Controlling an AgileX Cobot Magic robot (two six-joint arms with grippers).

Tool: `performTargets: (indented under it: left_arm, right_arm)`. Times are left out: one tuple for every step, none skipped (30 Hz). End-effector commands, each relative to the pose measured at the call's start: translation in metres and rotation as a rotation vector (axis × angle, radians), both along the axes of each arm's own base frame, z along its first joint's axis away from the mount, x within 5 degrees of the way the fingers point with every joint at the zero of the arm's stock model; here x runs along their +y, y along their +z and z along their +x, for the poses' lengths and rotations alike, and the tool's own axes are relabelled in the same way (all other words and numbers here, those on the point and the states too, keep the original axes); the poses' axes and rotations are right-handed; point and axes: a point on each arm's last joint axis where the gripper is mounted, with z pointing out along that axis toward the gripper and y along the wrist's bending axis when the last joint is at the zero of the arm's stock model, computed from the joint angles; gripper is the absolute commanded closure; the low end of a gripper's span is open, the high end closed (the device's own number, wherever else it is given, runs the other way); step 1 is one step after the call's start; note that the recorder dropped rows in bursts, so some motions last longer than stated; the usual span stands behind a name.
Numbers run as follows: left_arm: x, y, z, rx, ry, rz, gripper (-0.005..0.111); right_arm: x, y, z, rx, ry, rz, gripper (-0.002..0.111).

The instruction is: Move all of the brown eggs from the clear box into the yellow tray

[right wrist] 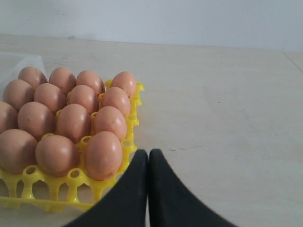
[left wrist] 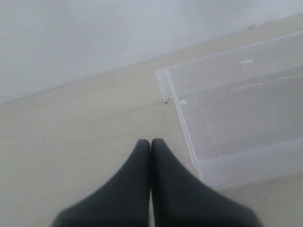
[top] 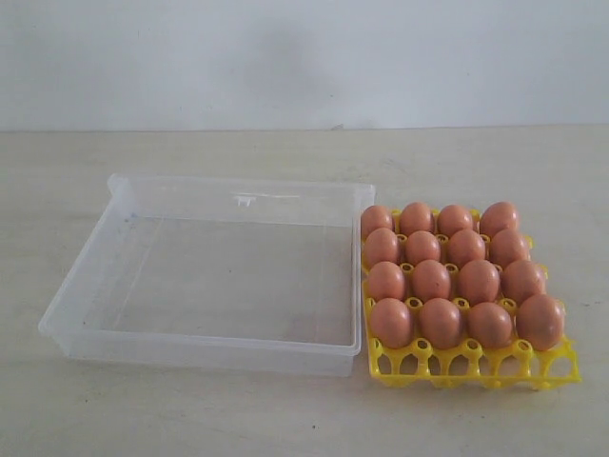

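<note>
Eggs (top: 431,280): sixteen counted, brown, one seated in each cup of the tray (top: 476,369); four rows of four; every cup filled; none seen loose on the table (top: 285,409).

Tray: yellow lattice, at the lower right of the exterior frame; its left edge touching or just beside the box (top: 86,276), which of the two cannot be told.

Box: clear, at centre left; no egg seen in it; the task is judged complete.

Left claw (left wrist: 150,144): fingers pressed together, nothing held; poised above bare table near a corner of the box.

Right claw (right wrist: 148,153): likewise closed on nothing; poised close to the tray's outer side, beside a corner egg.

Hazards, as judged: the corner egg could be clipped, or the tray shoved, were the right arm swung low across it; eggs stand tall in shallow cups and could be tipped out; the light box could be skidded by the left claw and the tray jolted through it.
</note>
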Motion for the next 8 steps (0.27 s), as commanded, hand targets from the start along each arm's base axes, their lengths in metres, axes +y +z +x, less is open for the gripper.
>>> performTargets:
  left_arm:
    - [-0.0002, 0.001, 0.0, -0.009, 0.0, -0.008, 0.111]
    - [-0.0002, 0.001, 0.0, -0.009, 0.0, -0.008, 0.111]
    - [-0.0002, 0.001, 0.0, -0.009, 0.0, -0.008, 0.111]
    - [-0.0002, 0.001, 0.0, -0.009, 0.0, -0.008, 0.111]
    - [-0.0002, 0.001, 0.0, -0.009, 0.0, -0.008, 0.111]
    - [-0.0002, 0.001, 0.0, -0.009, 0.0, -0.008, 0.111]
    - [-0.0002, 0.001, 0.0, -0.009, 0.0, -0.008, 0.111]
    - [-0.0002, 0.001, 0.0, -0.009, 0.0, -0.008, 0.111]
  right_arm:
    - [0.0001, 0.0014, 0.0, -0.017, 0.001, 0.004, 0.109]
    - [0.0001, 0.0014, 0.0, -0.017, 0.001, 0.004, 0.109]
    - [0.0001, 0.0014, 0.0, -0.017, 0.001, 0.004, 0.109]
    - [0.0001, 0.0014, 0.0, -0.017, 0.001, 0.004, 0.109]
    - [0.0001, 0.0014, 0.0, -0.017, -0.001, 0.01, 0.109]
    - [0.0001, 0.0014, 0.0, -0.017, -0.001, 0.01, 0.109]
    - [0.0001, 0.0014, 0.0, -0.017, -0.001, 0.01, 0.109]
    - [0.0001, 0.0014, 0.0, -0.017, -0.001, 0.01, 0.109]
